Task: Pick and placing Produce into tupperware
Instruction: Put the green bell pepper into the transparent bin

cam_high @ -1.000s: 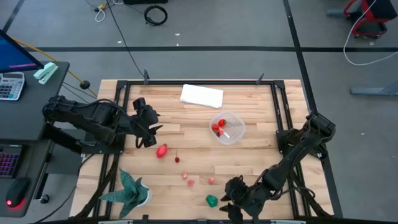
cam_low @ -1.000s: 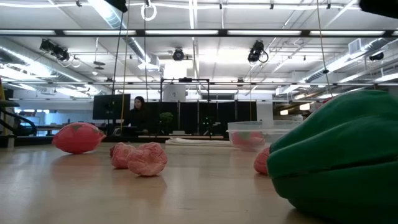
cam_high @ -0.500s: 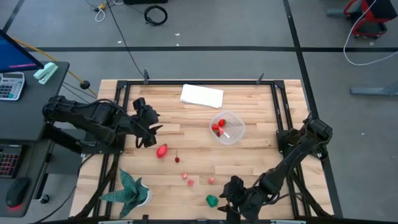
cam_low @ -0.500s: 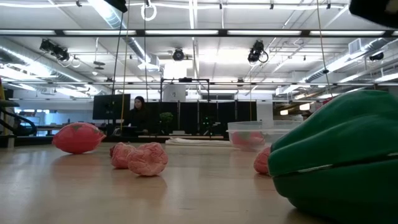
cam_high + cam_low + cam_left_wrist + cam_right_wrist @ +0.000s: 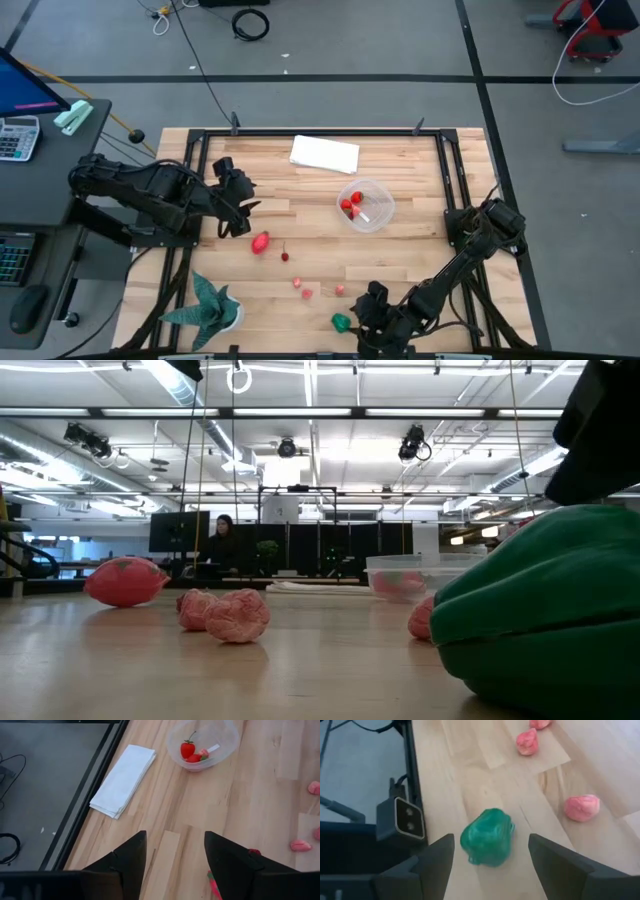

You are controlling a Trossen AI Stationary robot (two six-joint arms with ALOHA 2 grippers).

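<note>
Now right hand (image 5: 490,857) spread apart just behind green produce (image 5: 487,836); left hand (image 5: 175,862) likewise apart.

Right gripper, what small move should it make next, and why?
Probably move forward and down, then close. The right gripper is open, with the green toy vegetable lying on the table just ahead between its fingers, not yet grasped.

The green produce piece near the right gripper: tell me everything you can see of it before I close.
The green produce piece is a small, lumpy, glossy teal-green toy, plastic-looking, with ridged lobes like a pepper. It lies on the bare wooden table near the front edge, apart from the pink pieces. The right gripper is open, a finger on each side of it, not touching. Nothing else touches it.
</note>
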